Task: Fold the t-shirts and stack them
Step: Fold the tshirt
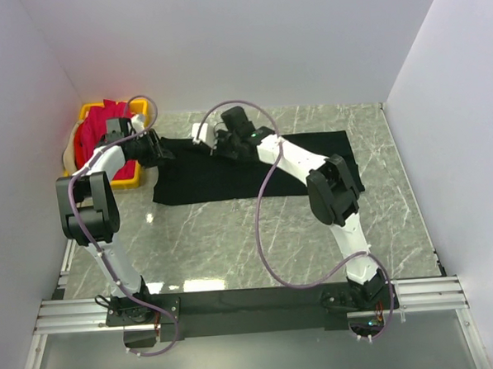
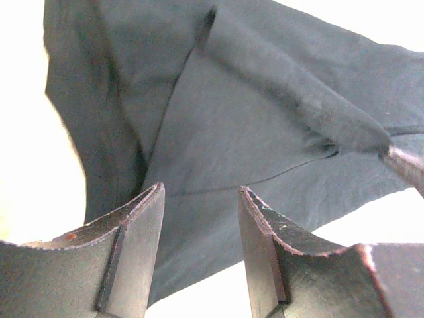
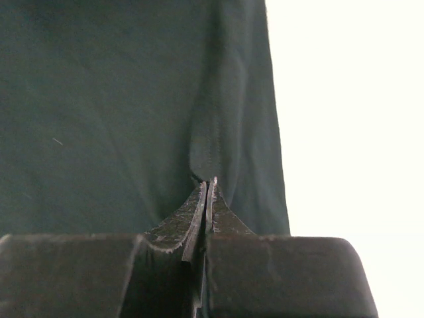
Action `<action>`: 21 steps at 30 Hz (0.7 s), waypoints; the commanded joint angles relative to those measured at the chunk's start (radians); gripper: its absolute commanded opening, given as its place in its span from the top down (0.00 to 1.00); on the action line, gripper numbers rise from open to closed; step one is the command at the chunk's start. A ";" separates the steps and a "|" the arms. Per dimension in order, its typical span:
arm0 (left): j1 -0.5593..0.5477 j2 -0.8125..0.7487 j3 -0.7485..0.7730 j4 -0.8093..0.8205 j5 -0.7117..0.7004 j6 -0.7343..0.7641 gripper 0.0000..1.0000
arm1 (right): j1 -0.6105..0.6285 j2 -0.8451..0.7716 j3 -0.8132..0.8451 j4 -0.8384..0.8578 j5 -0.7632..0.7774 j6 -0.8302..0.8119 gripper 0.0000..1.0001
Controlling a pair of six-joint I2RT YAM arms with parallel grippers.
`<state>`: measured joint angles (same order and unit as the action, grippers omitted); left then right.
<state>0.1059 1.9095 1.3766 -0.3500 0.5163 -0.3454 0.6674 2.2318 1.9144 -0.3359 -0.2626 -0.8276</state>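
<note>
The black t-shirt (image 1: 213, 182) lies spread across the far middle of the table. My right gripper (image 1: 204, 141) is at its far left part, shut on a raised fold of the black cloth (image 3: 209, 182). My left gripper (image 1: 164, 152) hovers at the shirt's left edge, open, with black cloth (image 2: 232, 119) showing between and beyond the jaws (image 2: 201, 189) and nothing gripped. A ridge of cloth runs up to the right gripper's finger (image 2: 404, 165). Magenta-pink shirts (image 1: 95, 130) are heaped in the crate at the far left.
The yellow crate (image 1: 124, 184) stands at the far left against the wall, just left of my left gripper. White walls close in the left, back and right. Bare marble table (image 1: 233, 243) lies between the shirt and the arm bases.
</note>
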 commanded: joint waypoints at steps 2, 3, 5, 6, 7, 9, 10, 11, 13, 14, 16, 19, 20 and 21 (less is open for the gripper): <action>-0.003 -0.032 0.015 0.175 0.124 0.051 0.46 | -0.031 0.025 0.067 -0.043 -0.046 0.021 1.00; -0.006 -0.017 0.030 0.205 0.132 0.042 0.45 | -0.031 0.026 0.060 -0.041 -0.046 0.021 1.00; -0.018 0.038 0.064 0.259 0.158 0.034 0.43 | -0.032 0.032 0.055 -0.035 -0.040 0.025 1.00; -0.031 0.061 0.111 0.263 0.154 0.045 0.42 | -0.031 0.037 0.064 -0.032 -0.038 0.028 1.00; -0.037 0.088 0.139 0.256 0.148 0.052 0.41 | -0.031 0.051 0.074 -0.034 -0.032 0.033 1.00; -0.044 0.155 0.203 0.256 0.148 0.045 0.40 | -0.031 0.068 0.107 -0.041 -0.021 0.044 1.00; -0.049 0.173 0.219 0.259 0.152 0.040 0.40 | -0.031 0.081 0.118 -0.043 -0.015 0.048 1.00; -0.051 0.189 0.232 0.266 0.152 0.034 0.40 | -0.032 0.089 0.126 -0.043 -0.009 0.054 1.00; -0.063 0.220 0.251 0.273 0.149 0.025 0.40 | -0.032 0.094 0.132 -0.037 -0.006 0.059 1.00; -0.069 0.238 0.259 0.260 0.145 0.026 0.41 | -0.035 0.095 0.130 -0.032 -0.004 0.061 1.00; -0.080 0.253 0.272 0.240 0.113 0.029 0.42 | -0.034 0.098 0.133 -0.032 -0.003 0.061 1.00; -0.080 0.253 0.248 0.256 0.076 0.010 0.43 | -0.035 0.097 0.130 -0.031 -0.003 0.061 1.00; -0.081 0.256 0.236 0.259 0.077 0.008 0.44 | -0.037 0.100 0.130 -0.028 -0.003 0.061 1.00; -0.083 0.260 0.236 0.259 0.083 0.009 0.44 | -0.037 0.100 0.132 -0.031 -0.004 0.061 1.00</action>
<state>0.0254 2.1777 1.6028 -0.1238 0.6090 -0.3279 0.6304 2.3291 1.9976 -0.3813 -0.2703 -0.7788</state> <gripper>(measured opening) 0.565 0.008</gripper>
